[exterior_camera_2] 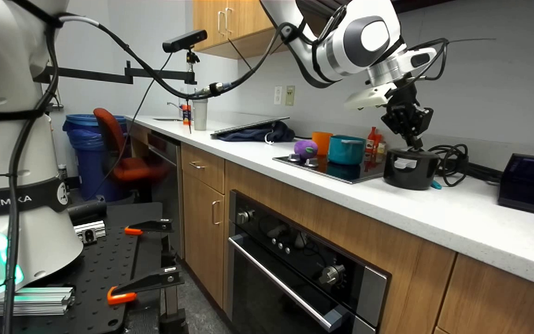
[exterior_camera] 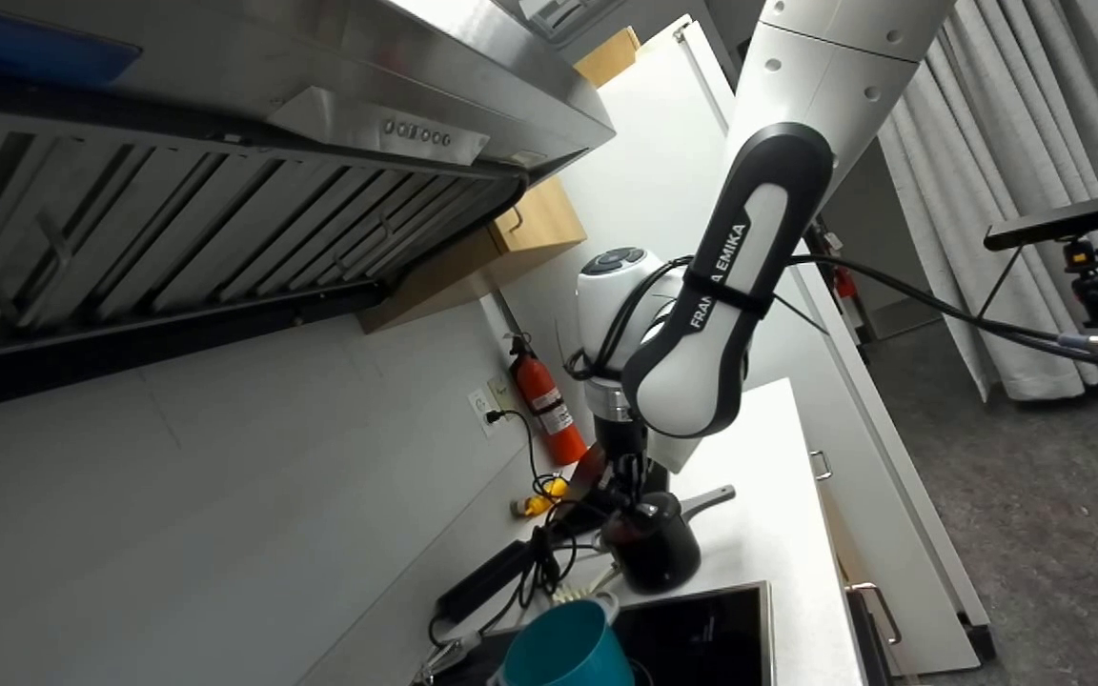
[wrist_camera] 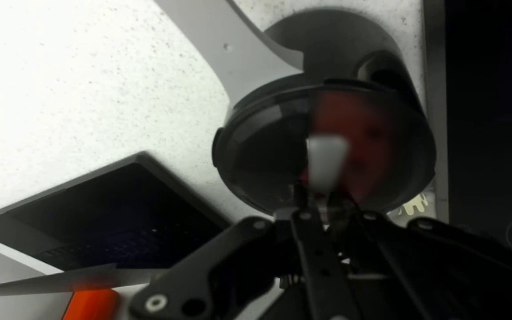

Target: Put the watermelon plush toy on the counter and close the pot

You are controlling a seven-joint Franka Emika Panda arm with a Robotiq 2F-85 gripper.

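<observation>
One watermelon plush toy (wrist_camera: 357,129), blurred to a red patch with a pale piece (wrist_camera: 327,162) against it, lies inside the pot (wrist_camera: 336,40) in the wrist view, right of its middle. The pot stands on the speckled white worktop (wrist_camera: 96,98), its silvery stick handle (wrist_camera: 225,49) pointing toward the upper left, with the black cooktop (wrist_camera: 496,111) just beside it to the right. At the bottom is the hand (wrist_camera: 320,195), its fingers (wrist_camera: 311,240) close together and pinching the toy's lower edge, red showing between the tips. A dark flat object (wrist_camera: 105,213) (too dim to name properly) lies to the left, a bright orange thing (wrist_camera: 94,304) below it. In an exterior view, the arm (exterior_camera_2: 359,46) is bent over the worktop with the hand at the top of the pot, whose side hides the toy. Left of the pot, on the cooktop, sits a teal container (exterior_camera_2: 345,150); a purple plush ball (exterior_camera_2: 305,149) rests near two knobs (exterior_camera_2: 311,162), and an orange cup (exterior_camera_2: 321,143) stands between ball and container, farther back. Black cables (exterior_camera_2: 454,160) tangle behind the pot. In an exterior view, the hand is over the pot too, its fingertips lost in the dark, while a red fire extinguisher (exterior_camera: 551,410) shows by the wall (exterior_camera: 177,495) and a yellow item (exterior_camera: 549,491) lies near its base.
</observation>
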